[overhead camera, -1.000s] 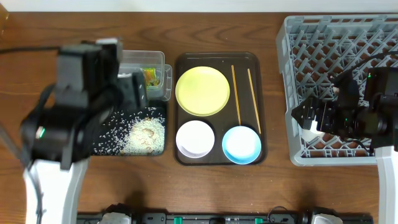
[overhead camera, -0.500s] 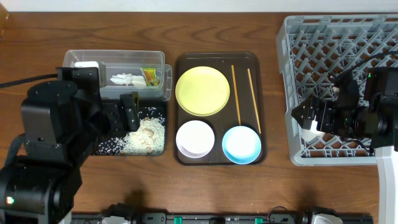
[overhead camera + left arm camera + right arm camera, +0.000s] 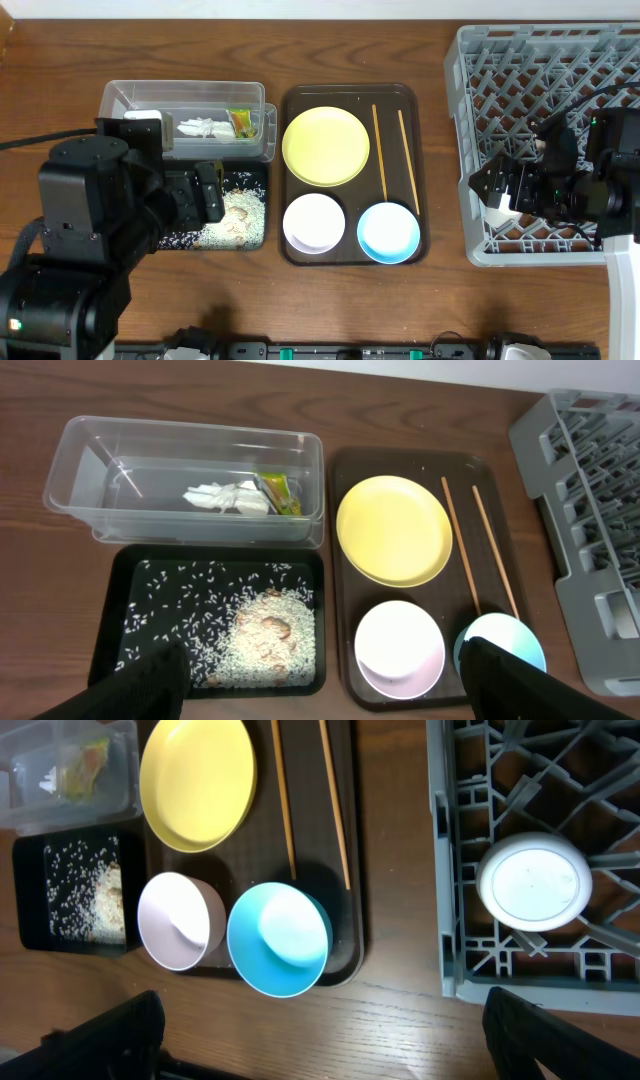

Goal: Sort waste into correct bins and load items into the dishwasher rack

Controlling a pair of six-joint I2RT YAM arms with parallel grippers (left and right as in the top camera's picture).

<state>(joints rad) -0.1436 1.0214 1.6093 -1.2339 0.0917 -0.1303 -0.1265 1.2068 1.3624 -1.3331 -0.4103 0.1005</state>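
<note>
white cup (image 3: 534,882) sits inside the grey rack (image 3: 447,870), blue bowl (image 3: 279,939) on the brown tray (image 3: 308,820).

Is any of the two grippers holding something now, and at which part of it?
Nothing is held. The left gripper and the right gripper are both open with nothing in them; the white cup sits free in the rack.
</note>
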